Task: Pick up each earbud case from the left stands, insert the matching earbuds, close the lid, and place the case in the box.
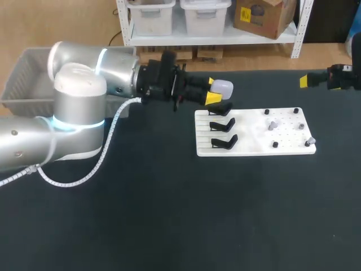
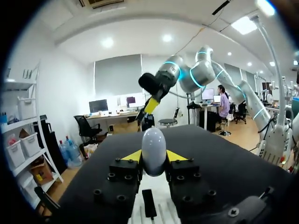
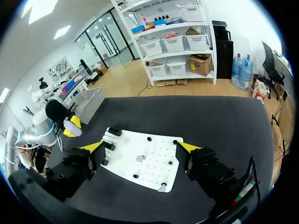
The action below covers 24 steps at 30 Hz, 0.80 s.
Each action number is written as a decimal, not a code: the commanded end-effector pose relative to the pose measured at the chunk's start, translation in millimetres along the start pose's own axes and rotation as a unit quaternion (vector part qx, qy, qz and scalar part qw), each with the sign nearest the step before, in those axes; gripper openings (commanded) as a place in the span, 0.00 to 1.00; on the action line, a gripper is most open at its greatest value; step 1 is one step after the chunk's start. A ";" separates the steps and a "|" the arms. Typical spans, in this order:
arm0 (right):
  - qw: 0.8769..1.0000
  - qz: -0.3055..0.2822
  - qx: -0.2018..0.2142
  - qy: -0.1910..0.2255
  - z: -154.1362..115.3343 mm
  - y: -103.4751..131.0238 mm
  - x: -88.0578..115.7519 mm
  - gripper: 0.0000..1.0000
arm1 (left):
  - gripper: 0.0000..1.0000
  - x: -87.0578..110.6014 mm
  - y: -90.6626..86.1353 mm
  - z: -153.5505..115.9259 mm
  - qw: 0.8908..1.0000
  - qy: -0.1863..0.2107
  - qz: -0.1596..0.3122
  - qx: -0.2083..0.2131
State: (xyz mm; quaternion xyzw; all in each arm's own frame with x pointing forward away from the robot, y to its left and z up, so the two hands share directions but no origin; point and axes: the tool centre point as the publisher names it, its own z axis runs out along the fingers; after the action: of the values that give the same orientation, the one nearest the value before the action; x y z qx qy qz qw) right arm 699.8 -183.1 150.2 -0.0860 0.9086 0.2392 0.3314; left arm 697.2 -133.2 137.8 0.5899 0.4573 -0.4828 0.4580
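Left claw (image 1: 212,90) clamping case (image 1: 223,87), maybe over board (image 1: 251,134)

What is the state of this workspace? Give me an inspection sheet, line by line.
Surface: black table.
Job's things: white board with three black stands, none holding a case; small earbuds on its right half; pale case; grey box at the table's left.
Clutter: nothing seen.
Grippers: left gripper shut on the case, by the farthest stand; right gripper open.
Cables: white ribbed cable along the left arm.
Surroundings: white shelving with bins behind the table, office with desks and people.
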 end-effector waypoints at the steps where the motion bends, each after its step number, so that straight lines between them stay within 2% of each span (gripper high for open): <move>1: 1.000 0.000 0.000 0.000 -0.5 0.0 0.2 1.00 | 0.00 -8.2 -12.3 2.0 0.998 -0.012 0.001 -0.055; 6: 1.000 0.000 0.000 0.000 -0.5 0.0 0.2 1.00 | 0.00 -8.2 -13.4 5.9 0.997 -0.031 -0.019 -0.069; 14: 1.000 0.000 0.000 0.000 -0.5 0.0 0.2 1.00 | 0.00 -10.2 -18.2 10.2 0.996 -0.039 -0.032 -0.072; 24: 1.000 0.000 0.000 0.000 -0.5 0.0 0.2 1.00 | 0.00 -5.2 -22.4 14.8 0.998 -0.038 -0.038 -0.040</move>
State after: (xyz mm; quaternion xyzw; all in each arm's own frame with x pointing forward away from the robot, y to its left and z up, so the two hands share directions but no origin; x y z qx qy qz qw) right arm 699.8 -183.1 150.2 -0.0860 0.9086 0.2392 0.3314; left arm 669.8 -144.5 140.3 0.5335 0.4825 -0.5015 0.4807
